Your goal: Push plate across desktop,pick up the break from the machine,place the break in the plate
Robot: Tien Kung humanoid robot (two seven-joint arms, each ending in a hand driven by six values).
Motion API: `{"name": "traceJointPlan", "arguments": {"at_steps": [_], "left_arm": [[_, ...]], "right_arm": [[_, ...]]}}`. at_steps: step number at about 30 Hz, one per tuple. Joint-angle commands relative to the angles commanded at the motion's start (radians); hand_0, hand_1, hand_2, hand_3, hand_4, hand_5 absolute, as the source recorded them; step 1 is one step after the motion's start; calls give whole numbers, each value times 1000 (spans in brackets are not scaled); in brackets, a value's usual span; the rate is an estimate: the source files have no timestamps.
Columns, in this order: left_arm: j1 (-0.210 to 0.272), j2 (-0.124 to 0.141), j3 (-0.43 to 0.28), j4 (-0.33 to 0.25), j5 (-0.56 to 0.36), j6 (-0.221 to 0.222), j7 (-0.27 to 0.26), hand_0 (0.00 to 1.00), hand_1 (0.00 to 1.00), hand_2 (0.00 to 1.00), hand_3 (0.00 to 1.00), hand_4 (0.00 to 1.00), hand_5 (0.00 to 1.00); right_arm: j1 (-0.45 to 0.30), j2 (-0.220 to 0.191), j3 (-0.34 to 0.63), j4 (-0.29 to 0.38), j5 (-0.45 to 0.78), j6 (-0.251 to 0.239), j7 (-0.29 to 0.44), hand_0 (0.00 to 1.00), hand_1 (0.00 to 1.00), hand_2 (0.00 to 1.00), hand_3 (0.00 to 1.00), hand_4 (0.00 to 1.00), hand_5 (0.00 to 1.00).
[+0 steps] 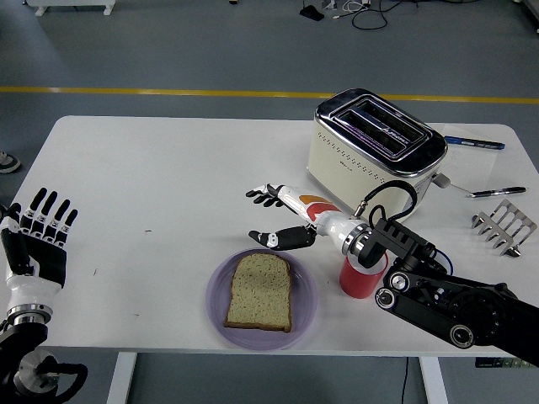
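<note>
Head view | bread slice [261, 290] flat on purple plate [221, 316], long axis near-to-far | right hand [271, 217] just beyond, fingers spread, empty | left hand [38, 244] far off, fingers extended

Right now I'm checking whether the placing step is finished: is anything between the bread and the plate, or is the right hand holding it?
Nothing visible stands between them: the bread slice lies flat in the purple plate. The right hand hovers open beyond the plate's far rim, holding nothing.

Bread slice [260, 291] lies flat on purple plate [217, 305], toaster [376, 153] behind.
</note>
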Motion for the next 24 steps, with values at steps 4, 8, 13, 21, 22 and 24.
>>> {"name": "traceJointPlan", "arguments": {"at_steps": [4,8,13,21,22,24], "left_arm": [[1,0,1,1,1,0,1,807,815,869,783,504,998],[-1,0,-3,2,1,-1,1,807,815,869,783,505,998],[-4,0,-6,3,1,-1,2,807,815,869,783,505,998],[-6,0,-10,6,3,-2,3,807,816,869,781,504,998],[-6,0,-10,7,3,-2,3,807,816,869,781,504,998],[-6,0,-9,8,3,-2,4,807,816,869,781,504,998]], "right_arm": [[-20,-12,70,62,113,9,70,683,674,684,720,657,323],[-43,-30,186,154,230,39,140,672,663,671,699,606,335],[-73,-45,342,234,387,77,184,672,663,671,699,606,335],[-168,-76,614,300,666,104,211,686,689,689,700,522,409],[-188,-80,659,296,699,99,215,686,689,689,700,522,409],[-210,-84,717,286,737,96,218,686,689,689,700,522,409]]}}
